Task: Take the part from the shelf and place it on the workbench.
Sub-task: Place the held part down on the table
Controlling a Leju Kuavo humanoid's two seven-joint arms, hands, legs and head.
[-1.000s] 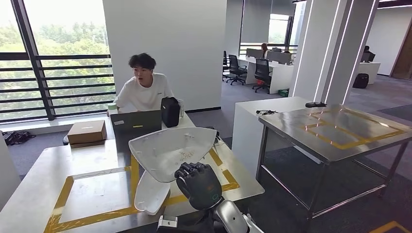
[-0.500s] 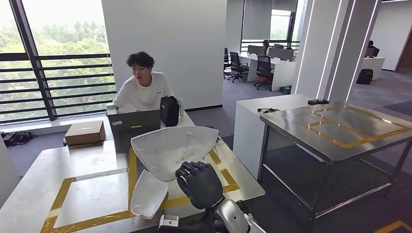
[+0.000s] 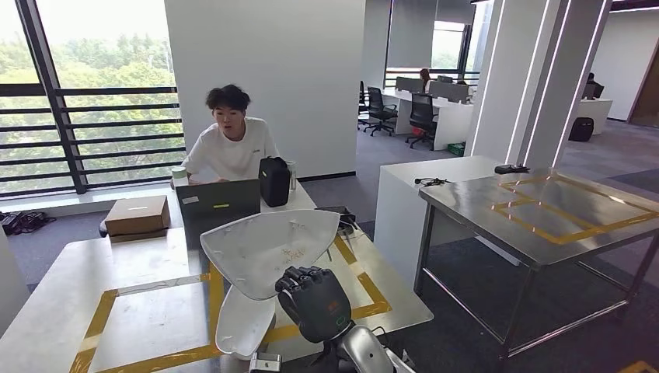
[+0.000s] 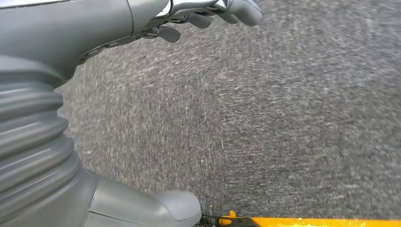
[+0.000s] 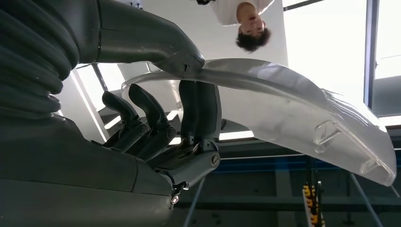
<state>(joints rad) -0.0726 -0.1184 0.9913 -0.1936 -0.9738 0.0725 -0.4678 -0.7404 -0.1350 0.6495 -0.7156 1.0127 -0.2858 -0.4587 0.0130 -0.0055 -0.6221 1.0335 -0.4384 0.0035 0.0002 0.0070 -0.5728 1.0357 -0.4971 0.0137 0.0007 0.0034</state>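
At lower centre of the head view, your right hand point(image 3: 314, 301) grips the white part point(image 3: 268, 241) from below. Left hand point(image 4: 208, 12) hangs empty, fingers loosely apart. Right of frame, the workbench point(image 3: 544, 208) has shifted slightly: you're hardly turning, carry continues.

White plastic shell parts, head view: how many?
2. One white curved plastic shell part is held up by the right hand above the near table. A second, smaller white shell lies on that table's yellow tape, partly hidden behind the held one.
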